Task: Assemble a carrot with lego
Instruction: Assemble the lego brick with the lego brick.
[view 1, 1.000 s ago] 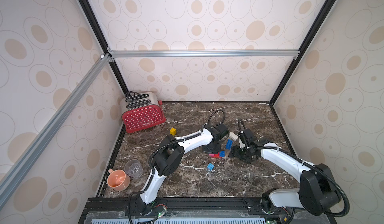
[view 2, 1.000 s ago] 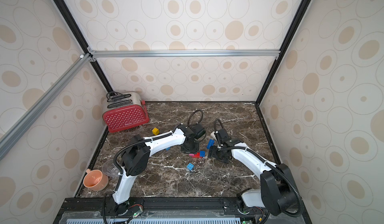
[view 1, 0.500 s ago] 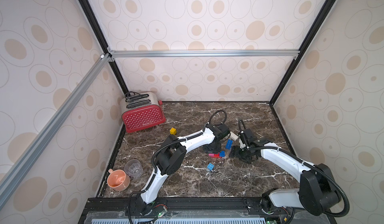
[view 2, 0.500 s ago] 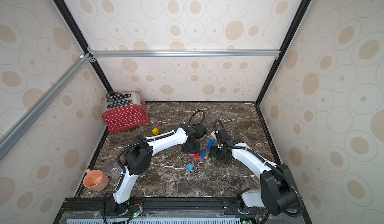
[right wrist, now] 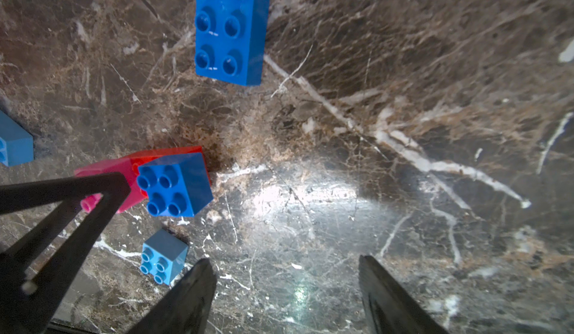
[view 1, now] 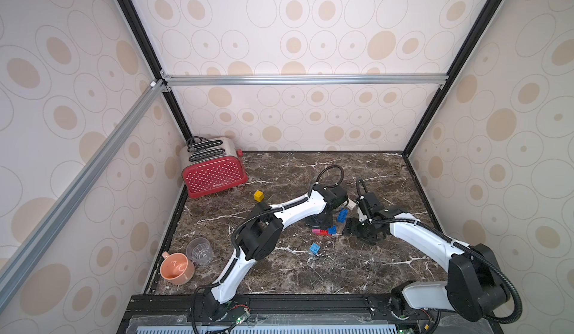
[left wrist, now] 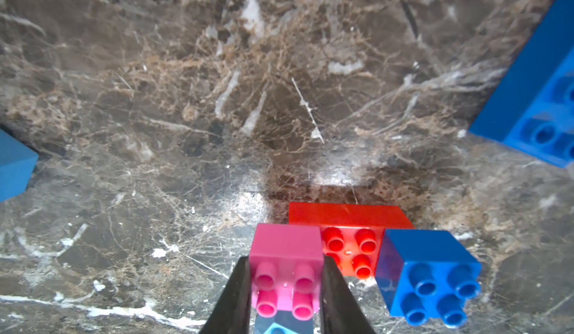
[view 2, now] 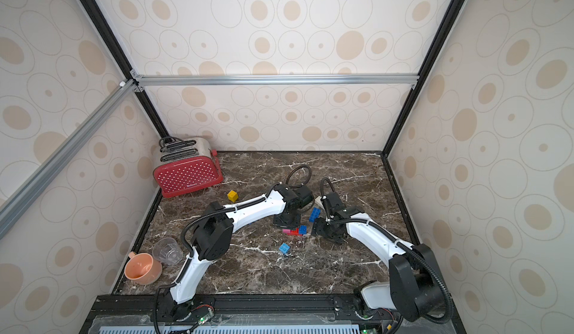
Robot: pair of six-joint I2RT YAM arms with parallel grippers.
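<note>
**Operator:** Describe the surface and enclosure.

**Technician:** A dark veined marble surface [view 1: 310, 273] is walled by dotted panels on three sides. A red toaster [view 1: 214, 169] stands in the back left corner. A peach cup [view 1: 177, 268] and a clear cup [view 1: 200, 251] sit just beside each other by the left edge, toward the front. A yellow brick [view 1: 258, 196] stands alone near the toaster.

**Operator:** Where is the work relative to the grippers?

**Technician:** It is near the centre of the surface. The left gripper [left wrist: 285, 264] is clamped on the pink brick [left wrist: 285, 245], which sits at the left end of the red bar [left wrist: 344, 217]. A small blue brick [left wrist: 431, 273] sits at the bar's right end (whether the pink one is fully seated cannot be told). A light blue brick [right wrist: 163, 255] lies just in front of the bar. A long blue brick [right wrist: 231, 28] lies studs up behind it, to the right. The right gripper [right wrist: 285, 273] is just right of the bar, jaws apart, holding nothing.

**Operator:** What clearance is there?

**Technician:** Bare marble shows along the front edge and toward the back right corner.
</note>
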